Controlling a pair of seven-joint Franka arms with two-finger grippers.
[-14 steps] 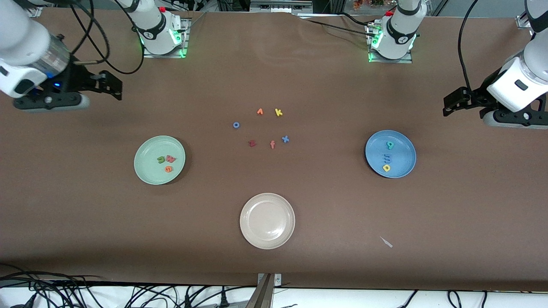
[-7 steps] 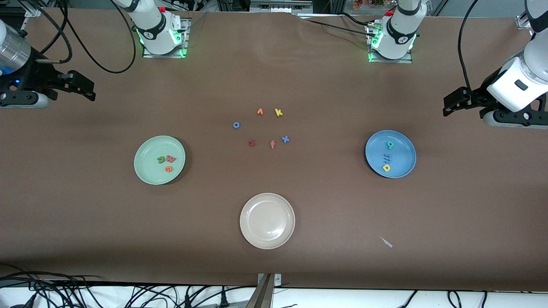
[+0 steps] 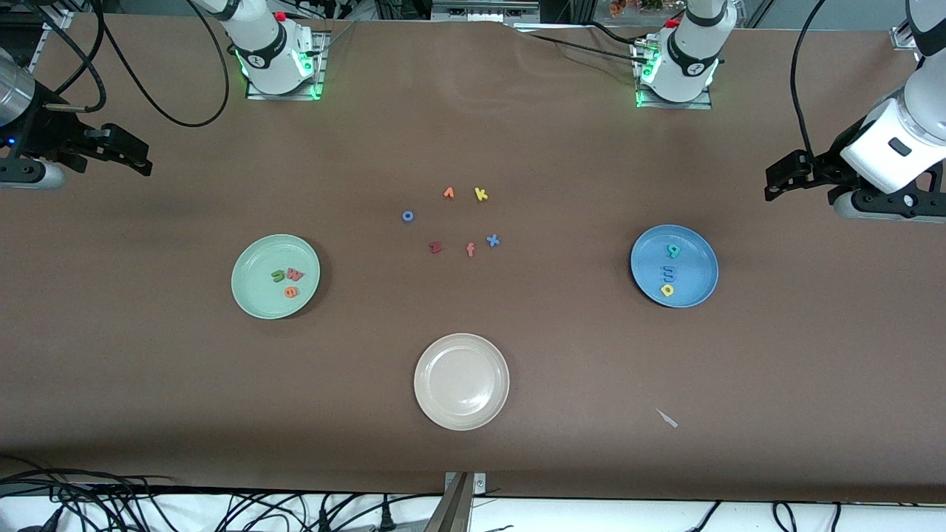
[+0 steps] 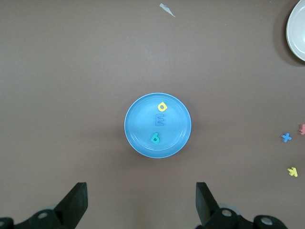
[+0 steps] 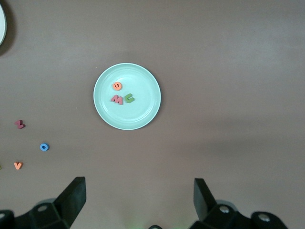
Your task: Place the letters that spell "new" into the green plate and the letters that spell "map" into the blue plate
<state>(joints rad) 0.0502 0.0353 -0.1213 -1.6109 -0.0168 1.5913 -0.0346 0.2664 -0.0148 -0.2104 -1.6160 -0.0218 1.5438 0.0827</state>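
The green plate [image 3: 251, 258] holds an olive n [image 3: 278, 276], a pink w [image 3: 295, 274] and an orange e [image 3: 291, 292]. In the blue plate [image 3: 698, 255] lie a teal p [image 3: 672, 250], a blue m [image 3: 670, 271] and a yellow a [image 3: 667, 290]. My right gripper [image 3: 137, 151] hangs open and empty over bare table at the right arm's end. Its wrist view shows the green plate [image 5: 143, 114] past the spread jaws of the right gripper [image 5: 138, 198]. My left gripper [image 3: 780, 177] is open and empty over the left arm's end. The blue plate [image 4: 138, 138] lies ahead of the left gripper [image 4: 142, 200].
An empty cream plate [image 3: 461, 381] sits nearest the front camera. Mid-table lie loose letters: orange wedge [image 3: 448, 193], yellow k [image 3: 481, 194], blue o [image 3: 407, 216], blue x [image 3: 492, 239], salmon f [image 3: 470, 250], dark red z [image 3: 435, 247]. A white scrap [image 3: 667, 418] lies near the front edge.
The right arm has drawn back toward its end of the table, almost out of the front view. The left arm and all letters have stayed put.
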